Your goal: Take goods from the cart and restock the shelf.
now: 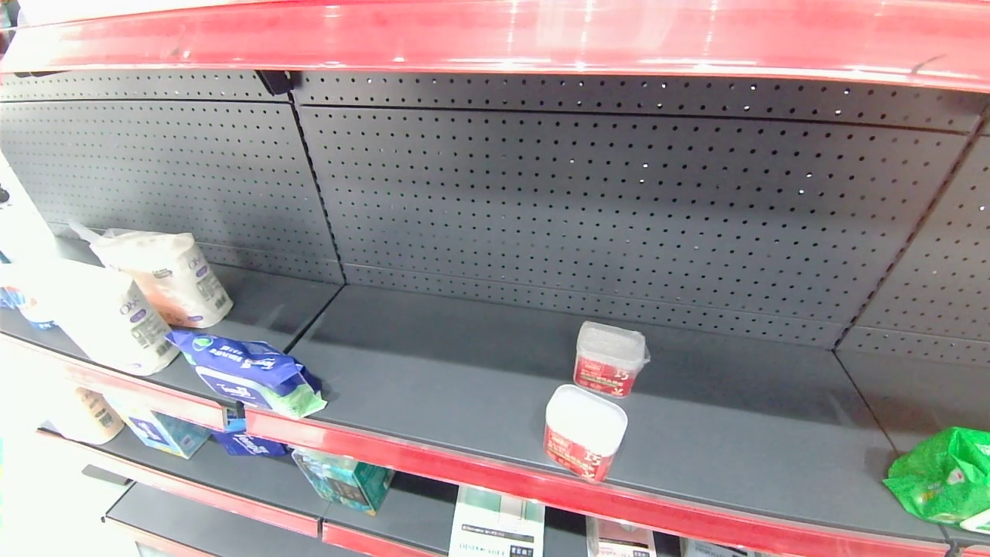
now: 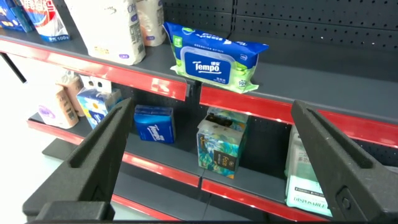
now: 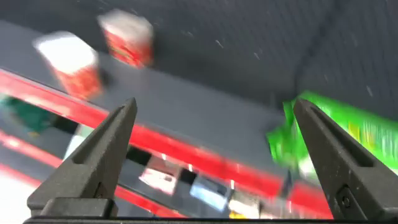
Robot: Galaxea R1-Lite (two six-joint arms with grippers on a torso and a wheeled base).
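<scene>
Plainly, left claw [image 2: 212,109] and right claw [image 3: 214,104] gape empty. The front tub [image 1: 584,433] and rear tub [image 1: 609,360] wear red labels with white print; wipes pack [image 1: 247,371] is blue, white-lettered.

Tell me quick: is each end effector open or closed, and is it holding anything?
Left end effector: open, holding nothing.
Right end effector: open, holding nothing.

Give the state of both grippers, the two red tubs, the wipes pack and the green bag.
Left gripper: open, empty.
Right gripper: open, empty.
Front red tub: upright, lid on.
Rear red tub: upright, lid on.
Blue wipes pack: standing on its long edge, flap shut.
Green bag: lying down, crumpled.
</scene>
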